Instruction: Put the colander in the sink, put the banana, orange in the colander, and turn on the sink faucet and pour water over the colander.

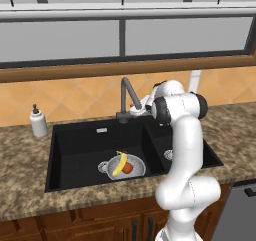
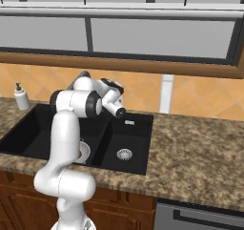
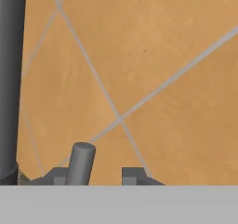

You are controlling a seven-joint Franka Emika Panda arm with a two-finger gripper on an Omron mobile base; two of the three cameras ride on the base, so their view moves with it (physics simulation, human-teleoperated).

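The fingers are sitting open, with a gap between them, at the base of the sink faucet, with a short grey lever stub rising just by one of them; they are not pinching it. Orange wall tiles are facing them. Well below and in front of the fingers, in the sink, the colander is holding the banana and the orange, side by side. A soap bottle is standing on the counter far off to one side.

Banana and orange lie in colander, inside sink.
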